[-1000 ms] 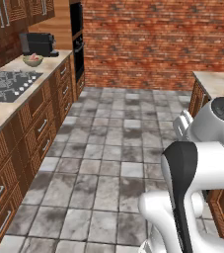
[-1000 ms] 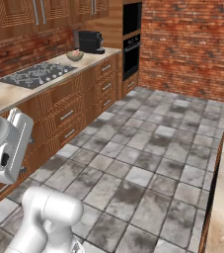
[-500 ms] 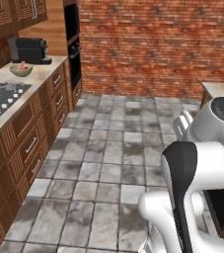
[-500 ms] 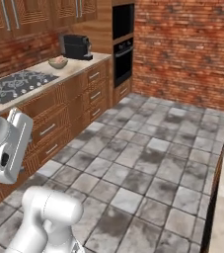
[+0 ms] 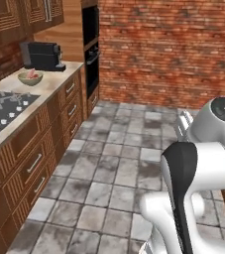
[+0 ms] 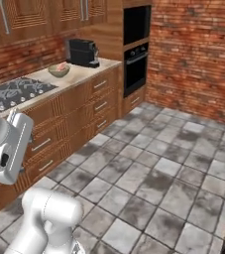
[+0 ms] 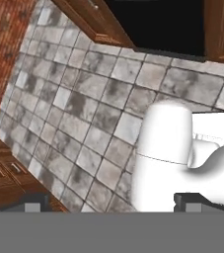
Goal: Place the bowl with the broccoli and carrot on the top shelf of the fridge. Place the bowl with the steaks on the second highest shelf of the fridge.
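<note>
The gripper point(image 7: 111, 202) hangs over the tiled floor point(image 7: 74, 104) with its jaws spread wide and empty, while a bowl point(image 5: 30, 77) holding pinkish steaks sits on the tabletop point(image 5: 54, 82) just beside the coffee machine point(image 5: 42, 55).

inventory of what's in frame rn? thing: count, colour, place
bowl: 1, pale green with pink and red food inside, on the counter beside the coffee machine
coffee machine: 1, black, far end of the counter
hob: 1, dark grey, set in the counter
counter: 1, beige top over brown wooden drawers
wall oven: 1, black, in the tall wooden unit
upper cabinets: row, brown wood, above the counter
brick wall: red, far end
floor: grey stone tiles
arm: 1, white with dark joints
gripper: 1, dark tips, open, holding nothing
</note>
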